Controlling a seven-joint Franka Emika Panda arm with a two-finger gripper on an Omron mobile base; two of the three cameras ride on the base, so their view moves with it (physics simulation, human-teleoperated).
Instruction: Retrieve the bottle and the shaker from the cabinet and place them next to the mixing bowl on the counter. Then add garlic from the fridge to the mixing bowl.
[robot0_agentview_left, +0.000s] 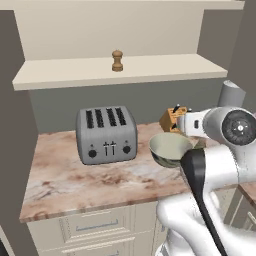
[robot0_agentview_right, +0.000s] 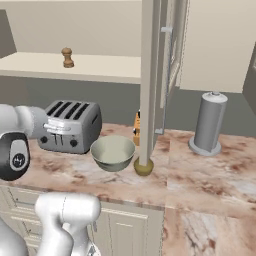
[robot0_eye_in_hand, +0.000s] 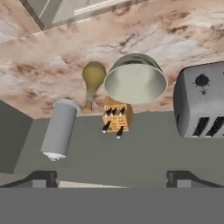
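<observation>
The bottle (robot0_eye_in_hand: 92, 80) already stands on the counter (robot0_agentview_left: 75, 180) just beside the mixing bowl (robot0_agentview_left: 170, 148), its olive body showing at the foot of the cabinet's side panel in the right base view, so your step in hand looks to be the shaker (robot0_agentview_left: 117, 60). It waits upright and alone on the cabinet (robot0_agentview_left: 165, 67) shelf, above and behind the toaster (robot0_agentview_left: 106, 134), well apart from anything else. Your hand (robot0_eye_in_hand: 112, 178) is spread wide and carries nothing, its two fingertips far apart at the bottom of the hand view, which looks upside down over the bowl, the knife block (robot0_eye_in_hand: 117, 117) and the paper towel roll (robot0_eye_in_hand: 60, 128).

To do this well, lift the arm clear of the bowl and toaster before you swing toward the shelf. Come at the shaker level, from the front, with the fingers either side of its waist below the knob. It is small and narrow-footed, so a brush from one finger would likely topple it; centre first, then close. Watch the upper shelf edge as you withdraw.
</observation>
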